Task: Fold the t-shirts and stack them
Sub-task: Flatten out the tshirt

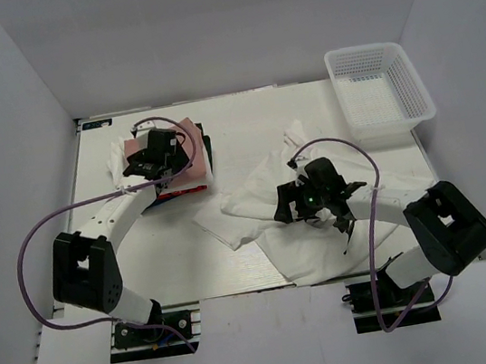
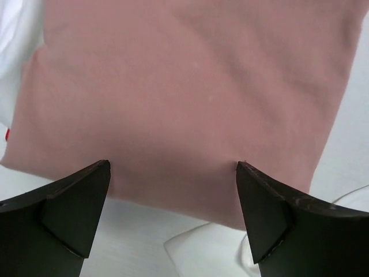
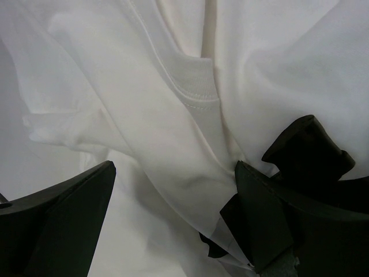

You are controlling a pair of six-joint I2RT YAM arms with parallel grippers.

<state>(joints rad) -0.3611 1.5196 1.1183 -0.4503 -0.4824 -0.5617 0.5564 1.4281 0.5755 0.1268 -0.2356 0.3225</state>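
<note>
White desk [image 1: 243,118] under grey walls: well left of the mesh basket [image 1: 417,92], the left gripper [image 2: 173,164] hangs wide open over the folded pink t-shirt [image 2: 190,86], while nearer the basket the right gripper [image 3: 173,167] gapes wide around crumpled white t-shirt [image 3: 144,115] cloth, clamping nothing.

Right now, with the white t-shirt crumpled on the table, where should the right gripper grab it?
I'd pinch the stitched hem of the white t-shirt, coming down from above: the cloth lies bunched on the table, and that doubled edge forms a raised ridge ahead of the right gripper's open fingers.
</note>
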